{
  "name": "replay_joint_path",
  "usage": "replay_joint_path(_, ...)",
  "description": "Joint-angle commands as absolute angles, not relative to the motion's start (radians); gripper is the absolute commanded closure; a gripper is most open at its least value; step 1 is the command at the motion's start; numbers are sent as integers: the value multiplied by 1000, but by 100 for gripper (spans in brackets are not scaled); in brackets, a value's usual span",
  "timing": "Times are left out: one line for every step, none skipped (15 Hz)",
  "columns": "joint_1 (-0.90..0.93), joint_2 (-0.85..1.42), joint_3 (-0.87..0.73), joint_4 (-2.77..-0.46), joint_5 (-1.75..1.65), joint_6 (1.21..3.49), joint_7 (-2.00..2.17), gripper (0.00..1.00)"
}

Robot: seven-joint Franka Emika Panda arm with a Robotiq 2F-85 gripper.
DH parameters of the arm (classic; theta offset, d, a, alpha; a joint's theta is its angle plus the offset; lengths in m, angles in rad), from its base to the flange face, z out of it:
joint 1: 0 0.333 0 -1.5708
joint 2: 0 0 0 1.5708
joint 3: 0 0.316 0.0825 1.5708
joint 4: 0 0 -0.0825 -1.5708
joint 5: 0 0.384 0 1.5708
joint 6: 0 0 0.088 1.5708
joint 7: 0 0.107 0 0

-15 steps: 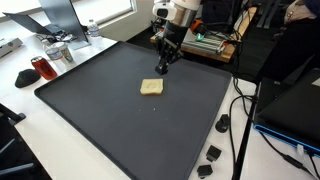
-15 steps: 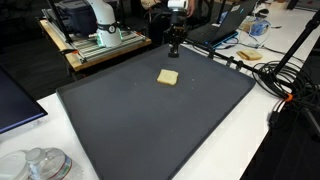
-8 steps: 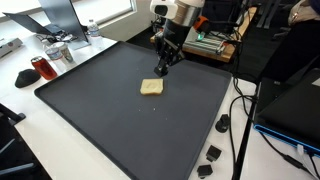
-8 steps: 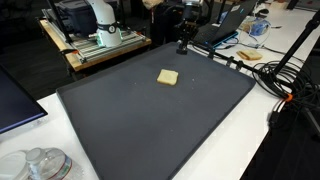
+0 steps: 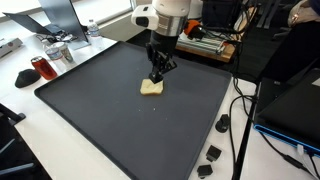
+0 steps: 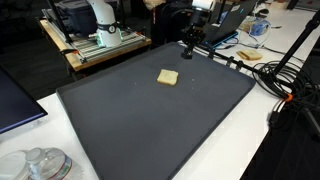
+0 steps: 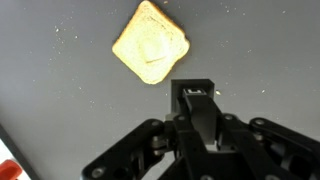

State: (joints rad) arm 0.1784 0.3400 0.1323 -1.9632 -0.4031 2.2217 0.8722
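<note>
A pale slice of toast (image 5: 151, 88) lies flat on the big black mat (image 5: 110, 120), also visible as toast (image 6: 168, 77) and in the wrist view as toast (image 7: 150, 42). My gripper (image 5: 157, 74) hangs tip-down just behind the slice, a little above the mat. Seen from another side, the gripper (image 6: 187, 48) stands beyond the toast near the mat's far edge. In the wrist view the gripper (image 7: 197, 94) has its two black fingers closed on a small black block, and the toast sits ahead of the tips, apart from them.
A red mug (image 5: 40, 68) and a metal jar (image 5: 60, 52) stand off the mat's corner. Small black parts (image 5: 213, 153) and cables lie beside the mat's edge. A wooden bench with a white machine (image 6: 100, 30) stands behind, and plastic bottles (image 6: 35, 165) sit at the front.
The arm has swung and the gripper has moved sideways. The toast itself has not moved.
</note>
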Motion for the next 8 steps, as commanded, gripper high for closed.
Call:
replay_joint_path(165,349,109,-1951,-296,2285,730,95)
replay_joint_path(154,342,102,-1974,-265,2320,701,95)
replay_joint_path(143,334,98,-1998,-229,2360,663,95)
replay_joint_path(129,324,95,-2033,-191,2414,619,95)
replay_joint_path(115,318,93,-2063,-149,2463,575,95)
replay_joint_path(101,314,93,-2093,-101,2511,528,95)
replay_joint_path(86,314,94,-2120,-49,2550,483,95)
replay_joint_path(72,316,98,-2143,6,2581,434,95)
